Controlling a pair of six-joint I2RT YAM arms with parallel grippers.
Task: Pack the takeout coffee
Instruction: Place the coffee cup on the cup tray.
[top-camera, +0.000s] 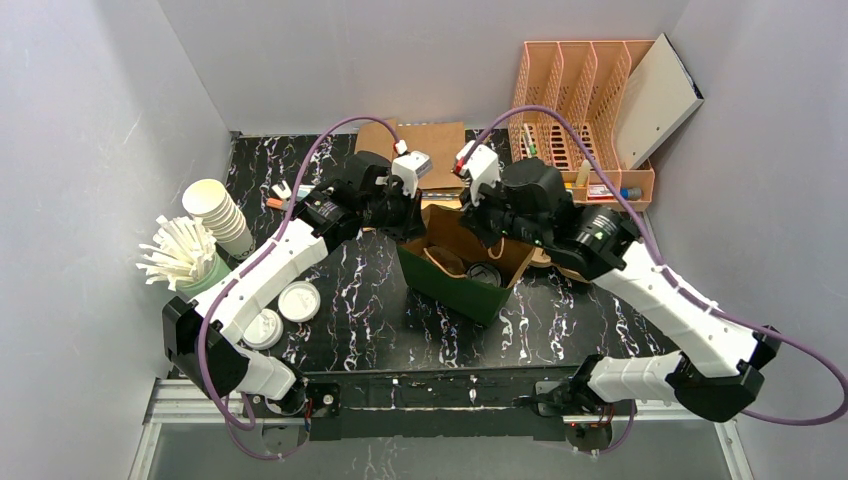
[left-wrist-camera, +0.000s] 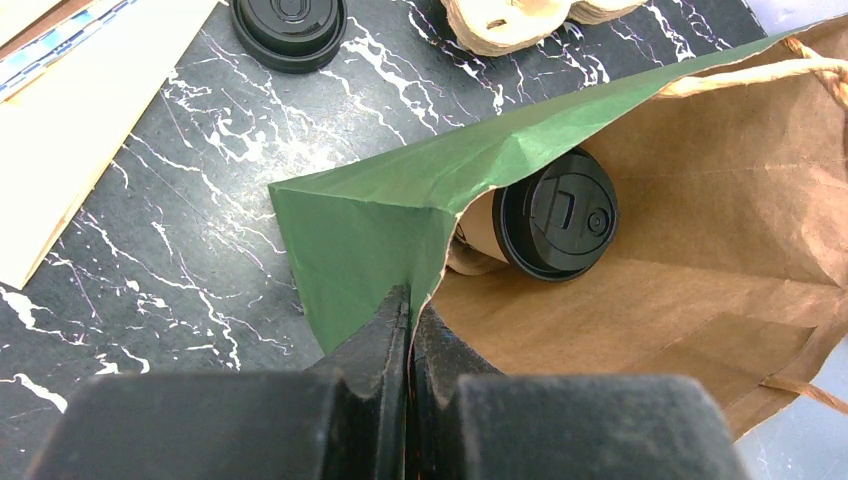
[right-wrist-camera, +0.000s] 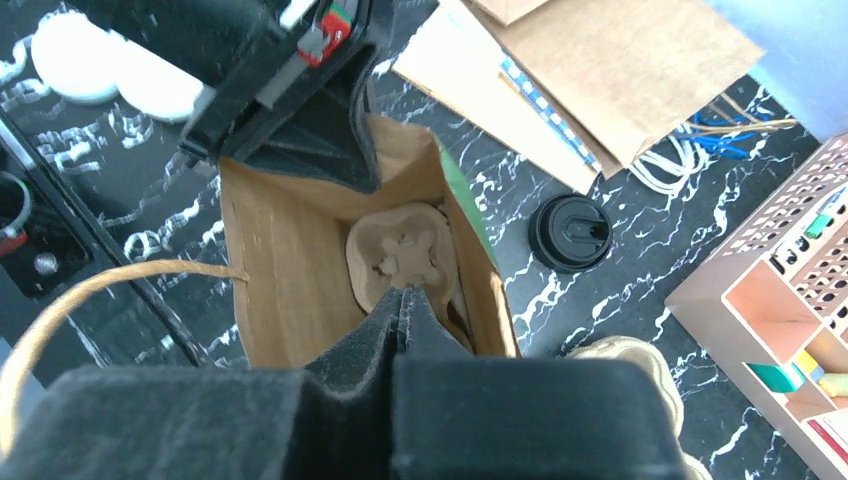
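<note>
A green paper bag with a brown inside stands open at the table's middle. My left gripper is shut on the bag's green rim and holds that corner up; it also shows in the top view. Inside the bag lies a brown coffee cup with a black lid beside a cardboard cup carrier. My right gripper is shut above the bag's opening, its tips over the carrier, with nothing seen between them. It also shows in the top view.
A loose black lid lies behind the bag, and stacked cardboard carriers lie right of the bag. Flat paper bags lie behind it. An orange file rack stands back right. White cups, stirrers and white lids are at left.
</note>
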